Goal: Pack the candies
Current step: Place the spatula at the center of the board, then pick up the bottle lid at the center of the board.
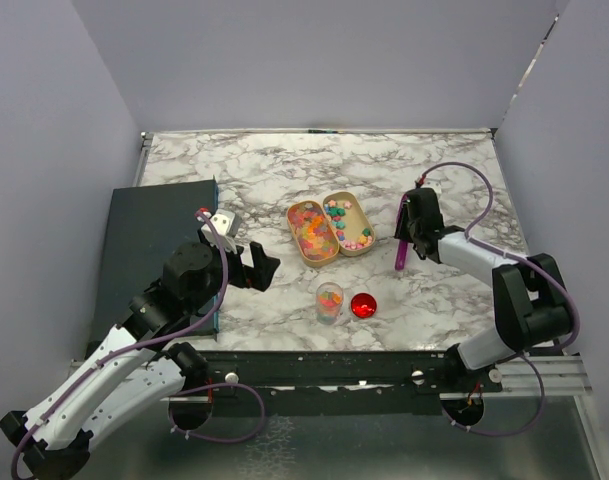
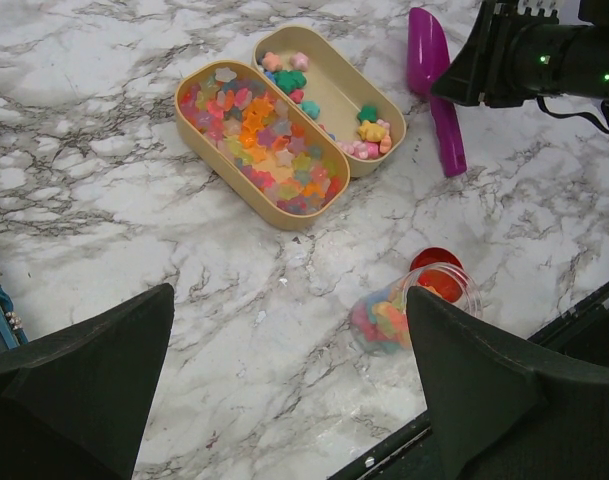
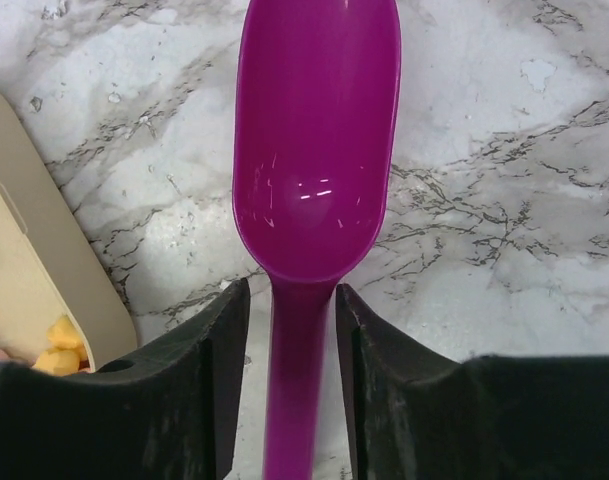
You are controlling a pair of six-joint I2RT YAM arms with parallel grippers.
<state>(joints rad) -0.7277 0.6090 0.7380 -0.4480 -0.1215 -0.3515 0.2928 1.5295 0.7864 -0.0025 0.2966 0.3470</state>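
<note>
We see a marble-patterned table (image 1: 284,170) filling the enclosure, and a dark blue board (image 1: 149,230) lying along its left side. The left arm reaches in over the board's near corner. The left gripper (image 1: 259,267) hovers above bare marble on the near left of the trays, with its jaws spread wide and nothing between them. The right arm bends in from the right, and the right gripper (image 3: 289,300) is set down over the neck of the purple scoop (image 3: 319,150). One finger stands on each side of the handle, close in. A sliver of table shows beside one finger, so the scoop is not clamped. Two tan oval trays sit side by side and touching near the middle of the table. The fuller tray (image 2: 212,148) is on the left and the sparser tray (image 2: 334,90) on the right. The scoop lies just right of them, bowl pointing away from the arms. Nearer the arms stands a clear cup (image 1: 330,292), and a shiny red lid (image 1: 363,306) lies flat just to its right. The candies (image 2: 264,140) mostly crowd the fuller tray in mixed colours. A few are scattered in the sparser tray, and a small heap sits in the bottom of the cup.
</note>
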